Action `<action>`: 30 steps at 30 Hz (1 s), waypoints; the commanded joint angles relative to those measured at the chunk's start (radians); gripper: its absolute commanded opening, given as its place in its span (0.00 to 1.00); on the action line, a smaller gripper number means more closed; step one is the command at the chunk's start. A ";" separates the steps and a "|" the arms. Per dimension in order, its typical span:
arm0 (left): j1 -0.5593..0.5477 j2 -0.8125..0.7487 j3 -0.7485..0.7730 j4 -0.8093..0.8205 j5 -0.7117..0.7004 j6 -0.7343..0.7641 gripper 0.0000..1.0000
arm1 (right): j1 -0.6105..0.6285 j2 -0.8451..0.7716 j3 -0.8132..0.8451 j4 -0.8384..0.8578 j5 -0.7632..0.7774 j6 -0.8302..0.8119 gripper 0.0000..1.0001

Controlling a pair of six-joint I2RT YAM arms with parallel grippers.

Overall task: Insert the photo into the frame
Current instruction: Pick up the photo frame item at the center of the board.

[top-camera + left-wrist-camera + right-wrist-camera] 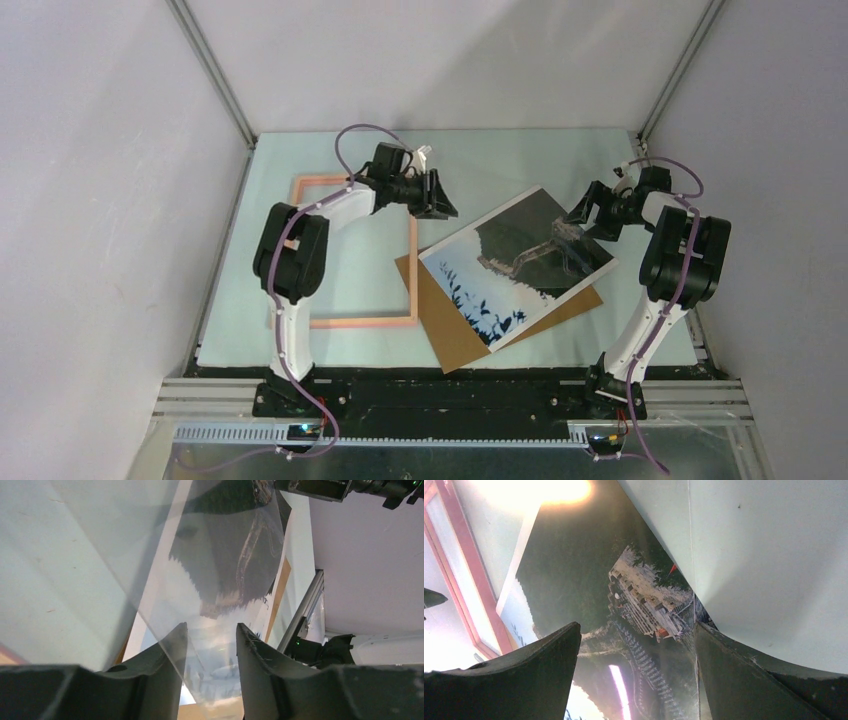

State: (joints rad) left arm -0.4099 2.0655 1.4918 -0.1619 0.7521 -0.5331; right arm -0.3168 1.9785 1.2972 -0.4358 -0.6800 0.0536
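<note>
Before moving the photo (520, 265), note its place: askew on the brown backing board (455, 340), just right of the frame (360, 321), none of it inside. Left gripper (211, 630): fingers apart around the edge of a clear sheet (200, 570), not visibly pinching. Right gripper (636, 630): spread wide above the middle of the photo's right-hand edge, grasping nothing. Advise closing on the white border only, lifting level, squaring to the frame's rails, then lowering one edge first to avoid creasing.
</note>
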 commanded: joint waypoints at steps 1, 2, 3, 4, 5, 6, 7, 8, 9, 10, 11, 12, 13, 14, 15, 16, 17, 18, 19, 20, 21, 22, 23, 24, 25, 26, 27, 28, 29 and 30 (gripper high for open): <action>0.014 -0.072 -0.002 -0.019 -0.015 0.053 0.38 | 0.002 0.006 -0.016 -0.008 -0.017 0.008 0.87; 0.014 -0.072 -0.002 -0.020 -0.010 0.055 0.34 | 0.002 0.002 -0.016 -0.009 -0.021 0.007 0.87; 0.014 -0.075 -0.002 -0.023 -0.009 0.063 0.28 | 0.003 -0.002 -0.017 -0.007 -0.026 0.006 0.87; 0.014 -0.076 0.000 -0.027 -0.011 0.067 0.24 | 0.004 -0.012 -0.021 -0.004 -0.029 0.003 0.87; 0.016 -0.079 0.004 -0.036 -0.012 0.079 0.18 | 0.006 -0.024 -0.023 0.000 -0.034 -0.002 0.87; 0.016 -0.081 0.006 -0.040 -0.016 0.085 0.14 | 0.009 -0.031 -0.028 0.003 -0.037 -0.003 0.88; 0.017 -0.082 0.008 -0.049 -0.018 0.097 0.06 | 0.011 -0.045 -0.030 0.009 -0.045 -0.007 0.88; 0.017 -0.084 0.013 -0.055 -0.021 0.103 0.03 | 0.015 -0.052 -0.034 0.010 -0.050 -0.010 0.88; 0.017 -0.086 0.018 -0.064 -0.023 0.115 0.01 | 0.017 -0.066 -0.035 0.012 -0.059 -0.015 0.88; 0.017 -0.088 0.020 -0.069 -0.025 0.121 0.00 | 0.023 -0.073 -0.036 0.011 -0.065 -0.019 0.89; 0.018 -0.091 0.027 -0.081 -0.025 0.136 0.00 | 0.026 -0.092 -0.036 0.011 -0.075 -0.027 0.89; 0.019 -0.093 0.033 -0.097 -0.024 0.146 0.00 | 0.030 -0.105 -0.036 0.011 -0.080 -0.033 0.89; 0.021 -0.100 0.044 -0.110 -0.022 0.172 0.00 | 0.032 -0.132 -0.036 0.011 -0.089 -0.045 0.94; 0.022 -0.110 0.051 -0.137 -0.017 0.189 0.00 | 0.037 -0.148 -0.036 0.010 -0.092 -0.049 0.97; 0.025 -0.116 0.065 -0.152 -0.011 0.224 0.00 | 0.040 -0.183 -0.036 0.008 -0.101 -0.065 0.99; 0.026 -0.129 0.074 -0.190 0.002 0.246 0.00 | 0.047 -0.201 -0.036 0.006 -0.106 -0.078 0.99; 0.028 -0.136 0.092 -0.210 0.008 0.291 0.00 | 0.050 -0.241 -0.036 0.004 -0.117 -0.096 0.99; 0.030 -0.153 0.099 -0.254 0.020 0.314 0.00 | 0.058 -0.260 -0.036 0.003 -0.125 -0.106 0.99; 0.031 -0.163 0.113 -0.276 0.032 0.364 0.00 | 0.062 -0.297 -0.036 0.001 -0.138 -0.126 0.99; 0.030 -0.184 0.120 -0.325 0.037 0.419 0.00 | 0.077 -0.316 -0.036 -0.001 -0.142 -0.137 0.99; 0.031 -0.195 0.131 -0.351 0.045 0.444 0.00 | 0.087 -0.354 -0.036 -0.008 -0.143 -0.161 0.99; 0.031 -0.219 0.136 -0.396 0.051 0.492 0.00 | 0.111 -0.373 -0.034 -0.015 -0.138 -0.175 1.00; 0.030 -0.233 0.142 -0.421 0.062 0.512 0.00 | 0.142 -0.407 -0.032 -0.034 -0.124 -0.206 0.99; 0.030 -0.256 0.144 -0.466 0.068 0.563 0.00 | 0.160 -0.423 -0.029 -0.055 -0.113 -0.221 0.99; 0.031 -0.268 0.146 -0.486 0.079 0.584 0.00 | 0.196 -0.453 -0.027 -0.063 -0.091 -0.250 0.99; 0.031 -0.290 0.145 -0.522 0.084 0.618 0.00 | 0.216 -0.468 -0.025 -0.079 -0.080 -0.263 0.99; 0.031 -0.301 0.145 -0.540 0.098 0.634 0.00 | 0.254 -0.495 -0.022 -0.085 -0.058 -0.284 0.99; 0.031 -0.322 0.146 -0.581 0.105 0.667 0.00 | 0.271 -0.518 -0.020 -0.096 -0.045 -0.301 0.99; 0.031 -0.333 0.146 -0.600 0.118 0.685 0.00 | 0.300 -0.530 -0.015 -0.101 -0.042 -0.307 0.99; 0.031 -0.353 0.146 -0.639 0.123 0.718 0.00 | 0.307 -0.549 -0.012 -0.111 -0.040 -0.315 0.99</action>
State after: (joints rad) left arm -0.3836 1.8030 1.6032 -0.6376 0.8009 0.0032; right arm -0.0711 1.5017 1.2533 -0.4843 -0.7528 -0.1680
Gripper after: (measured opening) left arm 0.006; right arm 0.993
